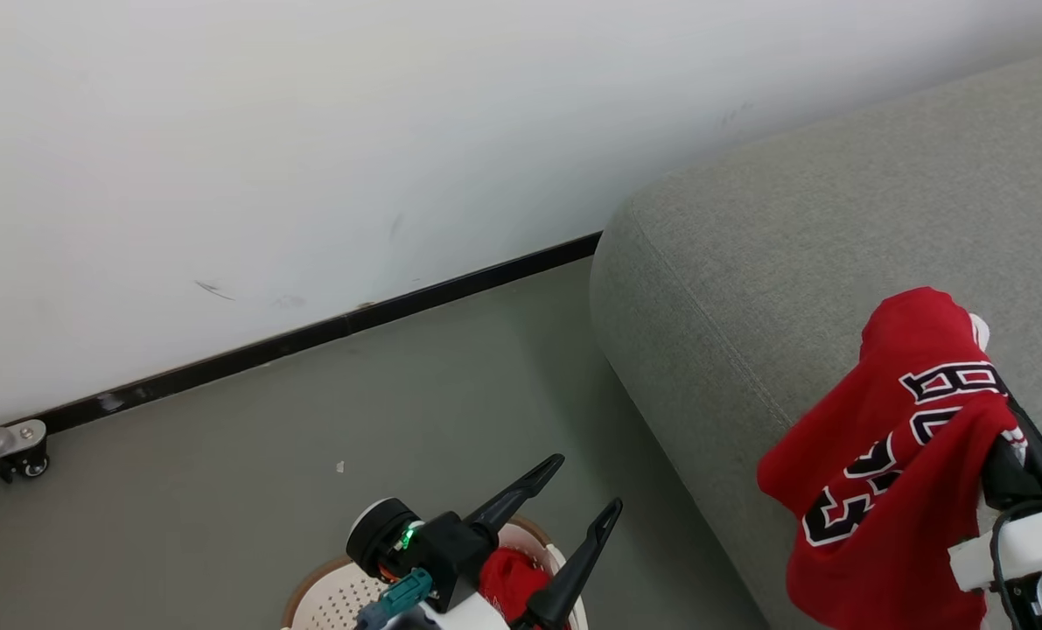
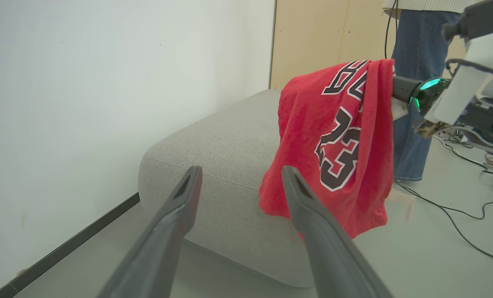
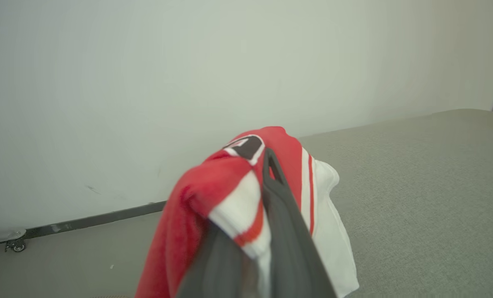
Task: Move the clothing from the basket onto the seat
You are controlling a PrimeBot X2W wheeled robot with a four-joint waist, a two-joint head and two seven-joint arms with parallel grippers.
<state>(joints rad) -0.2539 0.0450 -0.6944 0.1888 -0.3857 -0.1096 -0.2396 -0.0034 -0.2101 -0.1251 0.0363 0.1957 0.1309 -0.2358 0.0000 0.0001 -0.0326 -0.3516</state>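
Note:
A bright red garment (image 1: 888, 455) with black-and-white lettering hangs over the front edge of the light grey seat (image 1: 792, 262). My right gripper (image 3: 259, 165) is shut on this garment's red-and-white trim, and the cloth drapes over and hides one of its fingers. In the left wrist view the same garment (image 2: 337, 145) dangles in front of the seat (image 2: 221, 157). My left gripper (image 1: 586, 486) is open and holds nothing, hovering above the cream basket (image 1: 332, 599) at the bottom edge. A second red garment (image 1: 507, 582) lies inside the basket, partly hidden by the left arm.
A white wall with a black skirting board (image 1: 328, 331) runs behind the grey floor. A small castor (image 1: 24, 462) stands at the far left. A person in jeans (image 2: 416, 62) stands beyond the seat, and cables (image 2: 457, 215) trail across the floor there.

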